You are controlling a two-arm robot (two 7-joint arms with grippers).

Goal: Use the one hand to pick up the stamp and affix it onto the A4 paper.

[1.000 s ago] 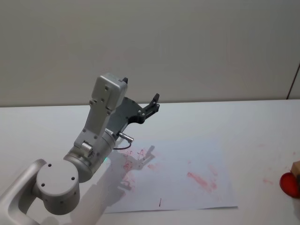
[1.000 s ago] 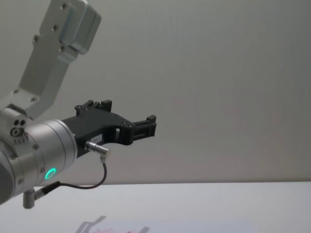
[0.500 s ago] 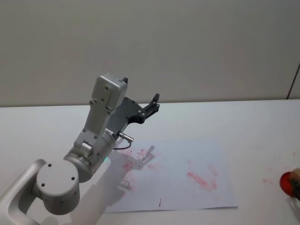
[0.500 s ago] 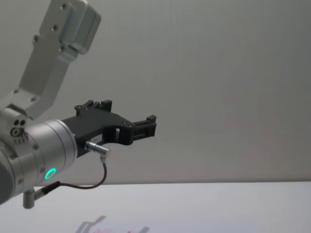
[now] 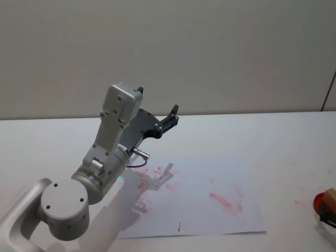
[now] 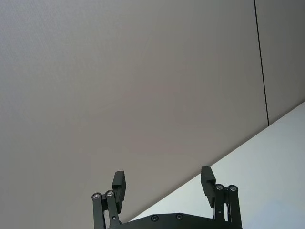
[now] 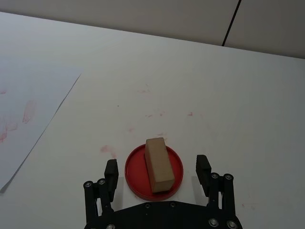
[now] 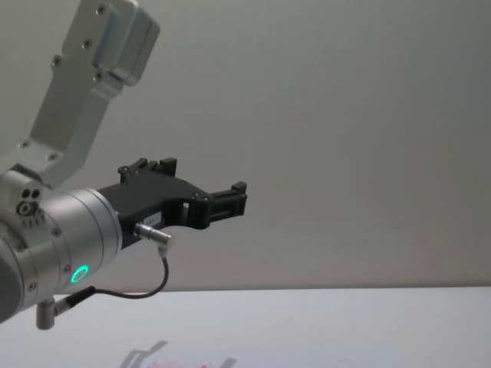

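The stamp (image 7: 158,163), a light-brown wooden block, lies in a round red dish (image 7: 136,177) on the white table. In the head view the stamp (image 5: 330,197) and the dish (image 5: 318,202) sit at the far right edge. My right gripper (image 7: 157,168) is open, with one finger on each side of the dish and no contact with the block. The A4 paper (image 5: 210,189) lies flat in the middle of the table with red ink marks; its edge (image 7: 28,109) is to one side of the dish. My left gripper (image 5: 173,113) (image 6: 163,180) (image 8: 236,196) hangs open and empty, raised above the paper's left part.
The big silver left arm (image 5: 105,157) rises over the table's left side and casts a shadow on the paper. Faint red smudges (image 7: 152,114) dot the table around the dish. A grey wall stands behind the table.
At the head view's right edge the red dish is now partly covered from below by a dark gripper part, and the stamp shows above it. The left arm has not moved.
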